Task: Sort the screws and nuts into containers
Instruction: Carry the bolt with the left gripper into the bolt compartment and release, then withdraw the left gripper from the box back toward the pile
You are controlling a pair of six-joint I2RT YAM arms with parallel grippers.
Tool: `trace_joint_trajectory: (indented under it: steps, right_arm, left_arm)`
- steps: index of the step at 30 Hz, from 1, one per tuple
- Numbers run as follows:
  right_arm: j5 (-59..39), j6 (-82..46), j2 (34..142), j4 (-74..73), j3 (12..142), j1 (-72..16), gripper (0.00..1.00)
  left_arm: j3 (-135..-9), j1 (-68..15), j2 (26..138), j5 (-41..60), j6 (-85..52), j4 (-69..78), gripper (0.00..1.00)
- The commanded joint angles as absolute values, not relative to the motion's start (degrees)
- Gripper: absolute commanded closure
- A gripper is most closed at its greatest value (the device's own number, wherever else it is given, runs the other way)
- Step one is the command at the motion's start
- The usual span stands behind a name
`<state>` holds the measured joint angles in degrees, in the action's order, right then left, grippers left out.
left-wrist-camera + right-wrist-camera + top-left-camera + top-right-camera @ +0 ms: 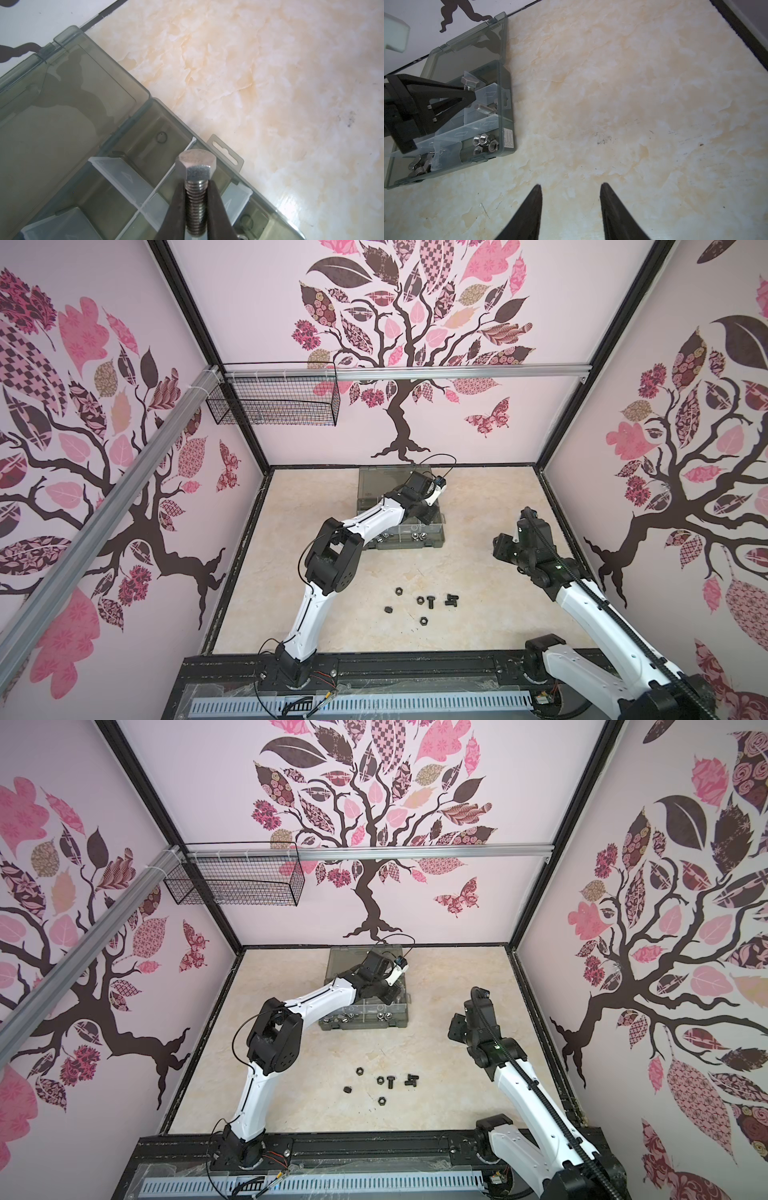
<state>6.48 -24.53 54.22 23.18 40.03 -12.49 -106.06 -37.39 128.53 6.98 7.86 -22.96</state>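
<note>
- Step in hand: delivery of one silver hex-head bolt (195, 182) to the translucent smoky-grey plastic organiser case (374, 483). The case lies open at upper centre of both top views, lid flat toward the back wall.
- Left jaws: closed on the bolt's threaded shaft, one on each side, with the head protruding beyond the tips. The bolt hangs above the compartments, clear of the case.
- Position: in the left wrist view the bolt head overlaps a thin clear divider (164, 178) near the case edge that bears the hang tab. Which compartment lies directly beneath cannot be told.
- Right jaws: parted moderately and holding nothing, over bare cream marbled tabletop (633, 104) right of the case.
- Case contents, right wrist view: a second silver bolt (484, 109) lies in a compartment just beside the held one. Silver hex nuts (485, 143) fill a corner compartment and silver wing nuts (419, 166) another.
- Outstanding: black hex nuts (398, 591) and short black bolts (452, 599) lie loose on the tabletop at lower centre of the top views, well apart from the case.
- Next move, as judged: centre the bolt over the compartment holding the matching silver bolt, clear of the divider, lower slightly, then part the jaws.
- Risk, as judged: a release astride the divider could tip the bolt into the wrong cell.
</note>
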Motion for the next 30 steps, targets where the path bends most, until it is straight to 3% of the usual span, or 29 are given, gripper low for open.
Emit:
trace_joint_trajectory:
  steps: [1,7,14,30]
  right_arm:
    - [7.6,-23.8,55.0,24.3,41.7,-12.1,0.52]
    - [7.5,-23.6,55.4,24.2,41.9,-12.1,0.52]
    - [7.0,-23.1,55.7,23.9,42.1,-12.2,0.52]
    - [-2.1,-24.4,59.0,25.2,40.0,-12.8,0.51]
  left_arm:
    - [-107.8,-37.3,129.8,8.5,8.3,-21.8,0.75]
    - [-105.9,-37.3,128.5,9.0,8.1,-21.2,0.64]
    - [-97.8,-37.2,120.7,8.1,5.5,-18.7,0.63]
    - [-53.1,-35.9,75.6,3.3,-9.9,-12.6,0.61]
